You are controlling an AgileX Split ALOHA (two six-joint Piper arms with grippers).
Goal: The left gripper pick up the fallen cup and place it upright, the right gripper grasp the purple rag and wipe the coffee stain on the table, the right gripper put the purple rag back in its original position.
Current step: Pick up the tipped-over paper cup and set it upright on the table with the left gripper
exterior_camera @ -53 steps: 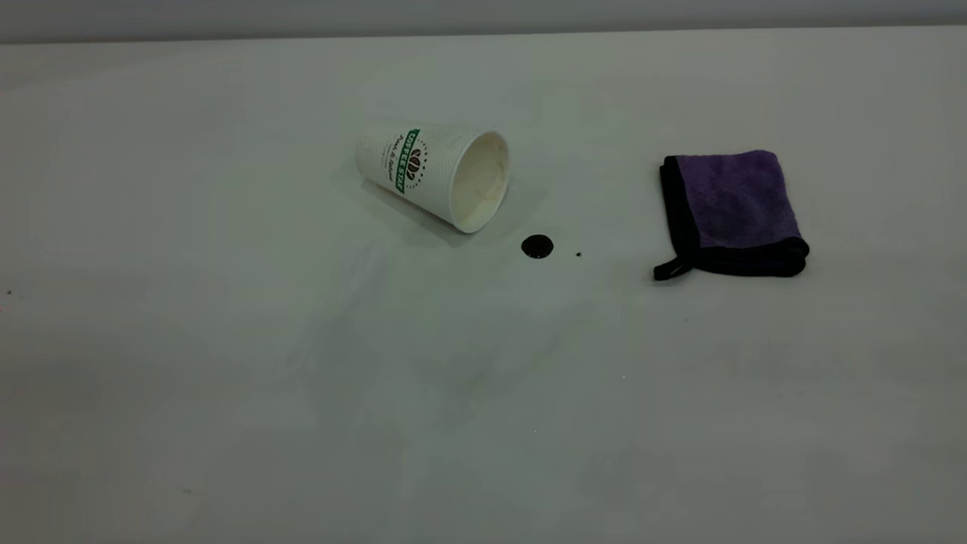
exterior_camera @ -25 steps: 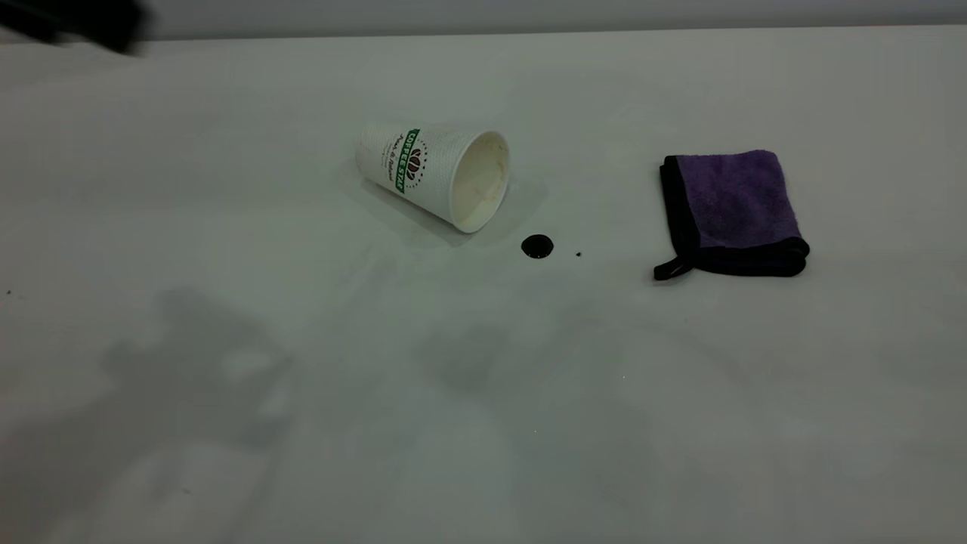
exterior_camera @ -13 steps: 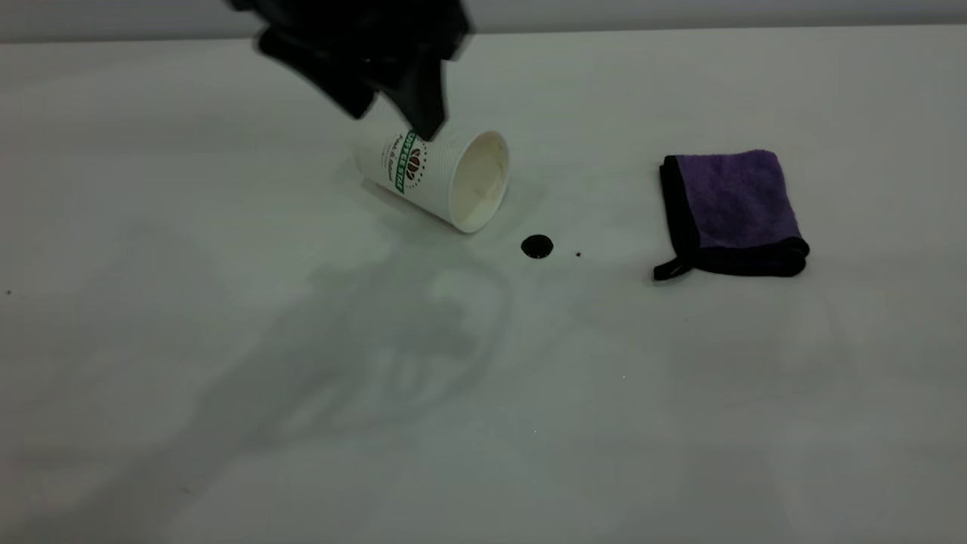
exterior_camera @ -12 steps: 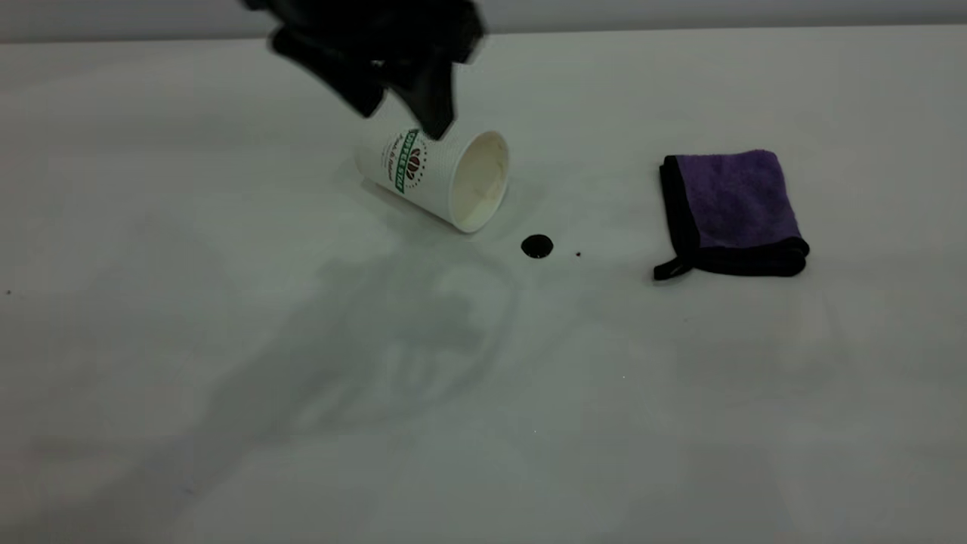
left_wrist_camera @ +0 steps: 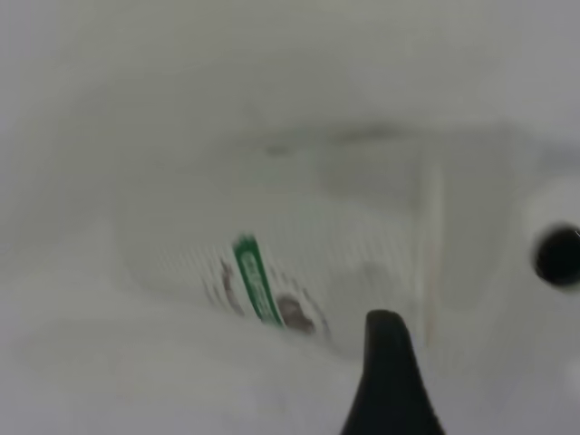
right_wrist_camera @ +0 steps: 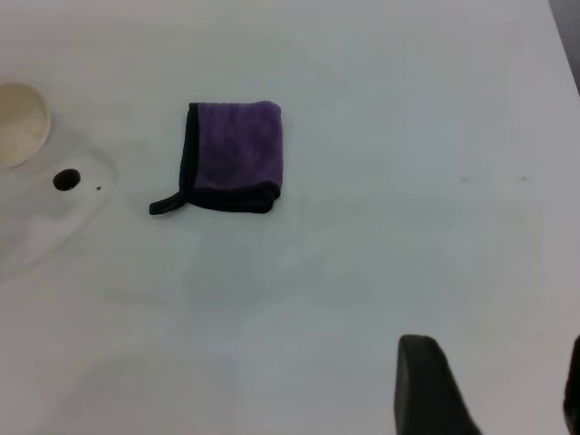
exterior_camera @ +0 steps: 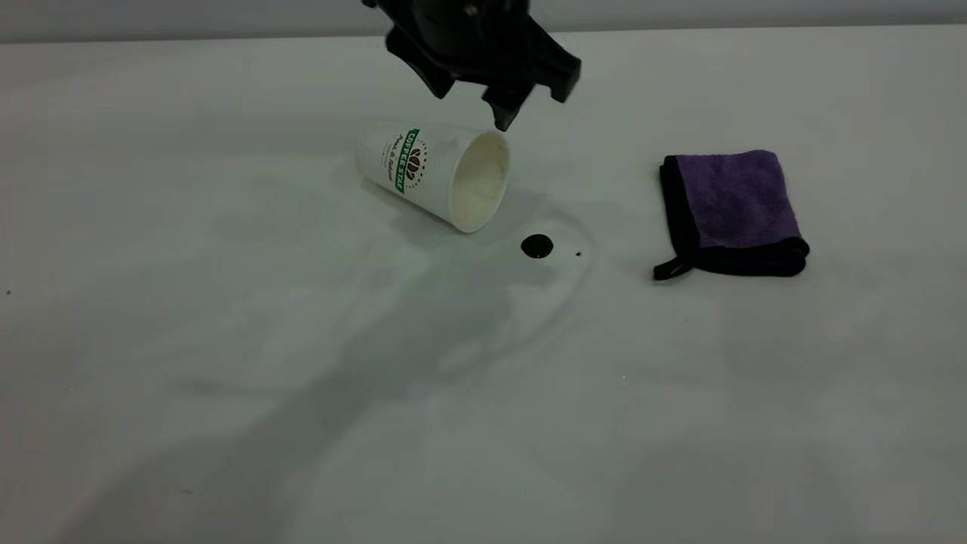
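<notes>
The cup [exterior_camera: 430,175] lies on its side on the table [exterior_camera: 227,340], its mouth facing the coffee stain [exterior_camera: 537,246]. My left gripper [exterior_camera: 472,106] hovers open just above and behind the cup's mouth end, not touching it. In the left wrist view the cup [left_wrist_camera: 272,263] is blurred and close under one finger [left_wrist_camera: 390,372], with the stain [left_wrist_camera: 557,256] beside it. The purple rag [exterior_camera: 733,208] lies folded, right of the stain. My right gripper [right_wrist_camera: 498,399] is open and empty, well away from the rag [right_wrist_camera: 234,154]; it is out of the exterior view.
A tiny dark speck [exterior_camera: 579,254] sits just right of the stain. The table's far edge [exterior_camera: 680,29] runs along the back. The right wrist view also shows the cup's rim [right_wrist_camera: 18,122] and the stain [right_wrist_camera: 66,179].
My left gripper came in from the far left and has moved right, from over the cup's base to over its mouth end. Cup, stain and rag have not moved.
</notes>
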